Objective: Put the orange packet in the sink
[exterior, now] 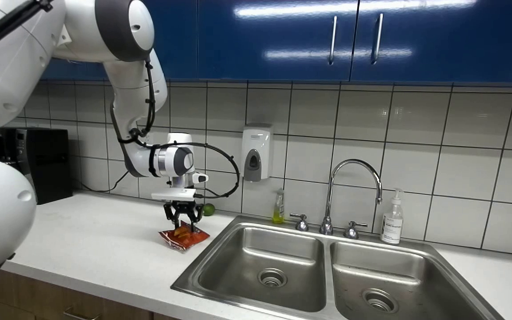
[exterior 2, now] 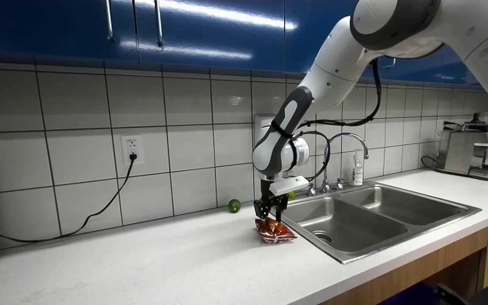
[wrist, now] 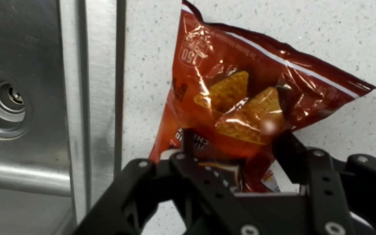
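The orange packet [exterior: 179,242] is a crinkled orange-red chip bag on the white counter, just left of the sink. It also shows in an exterior view [exterior 2: 275,236] and fills the middle of the wrist view [wrist: 230,81]. The gripper [exterior: 185,229] points down with its fingers partly closed and apart, one on each side of the packet, which bunches up between them. It also shows in an exterior view [exterior 2: 272,221] and the wrist view [wrist: 233,147]. The packet appears to rest on the counter. The sink's left-hand basin [exterior: 238,284] is beside it, also in the wrist view [wrist: 41,156].
The right-hand basin [exterior: 398,262] lies beyond the divider. The faucet [exterior: 328,200], handles, a yellow-green bottle [exterior: 278,209] and a white pump bottle [exterior: 392,224] stand along the sink's back. A green lime [exterior 2: 234,206] is by the wall. A soap dispenser [exterior: 257,151] hangs above.
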Available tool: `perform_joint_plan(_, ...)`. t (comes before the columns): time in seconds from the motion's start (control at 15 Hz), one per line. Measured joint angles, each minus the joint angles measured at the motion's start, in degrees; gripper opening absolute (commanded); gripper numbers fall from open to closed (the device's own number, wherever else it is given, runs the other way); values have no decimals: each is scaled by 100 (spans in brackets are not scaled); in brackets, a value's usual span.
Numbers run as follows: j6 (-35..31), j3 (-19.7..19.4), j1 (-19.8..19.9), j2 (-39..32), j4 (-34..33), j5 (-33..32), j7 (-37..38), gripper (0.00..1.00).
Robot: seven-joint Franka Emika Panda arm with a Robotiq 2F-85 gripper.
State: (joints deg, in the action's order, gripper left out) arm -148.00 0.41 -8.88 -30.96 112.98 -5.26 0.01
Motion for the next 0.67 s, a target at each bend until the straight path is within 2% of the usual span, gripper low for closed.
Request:
perform_joint_plan(0.27,1,-24,0,-12,-38,0,0,3)
perform_joint_plan(0.33,1,-32,0,-13,-46,0,0,0)
perform_joint_plan(0.67,2,-60,0,-14,-95,0,7,0)
